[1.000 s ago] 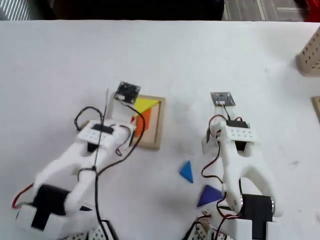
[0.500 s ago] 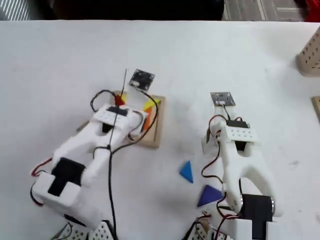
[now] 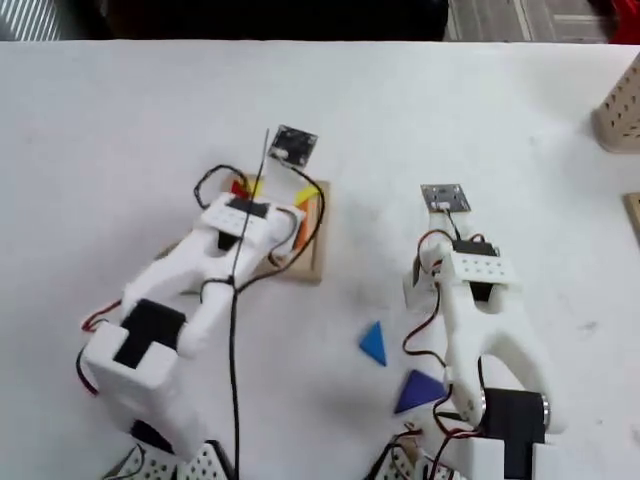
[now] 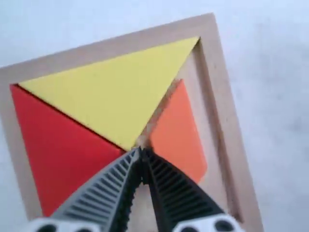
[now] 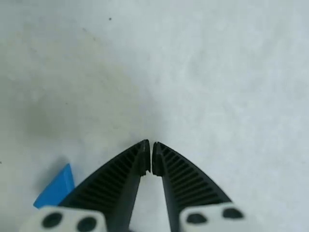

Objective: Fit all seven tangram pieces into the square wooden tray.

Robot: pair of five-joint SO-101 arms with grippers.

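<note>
Left arm had swung across in the last second. Its wrist travelled toward 1 o'clock in the high view, from the tray's near-left corner to a position over the middle of the tray.

- Left gripper: jaws pinched together, nothing between them. Tips sat over the spot where the yellow triangle, red triangle and orange piece met. Could not tell whether the tips touched the wood.
- The three pieces lay flat inside the tray. Yellow and red were flush along one edge; a thin gap showed between yellow and orange.
- Right arm had not moved. Right gripper was closed on nothing, hanging above bare table.
- Blue triangle and dark blue triangle were unchanged on the table, at about 4 o'clock from the tray and well apart from it, beside the right arm.

Reading: with the jaws closed, the move looked like a nudge or press to seat the placed pieces, not a pick. At least the two blue triangles were not yet in the tray. The remaining pieces could not be accounted for; the arm covered part of the tray.
</note>
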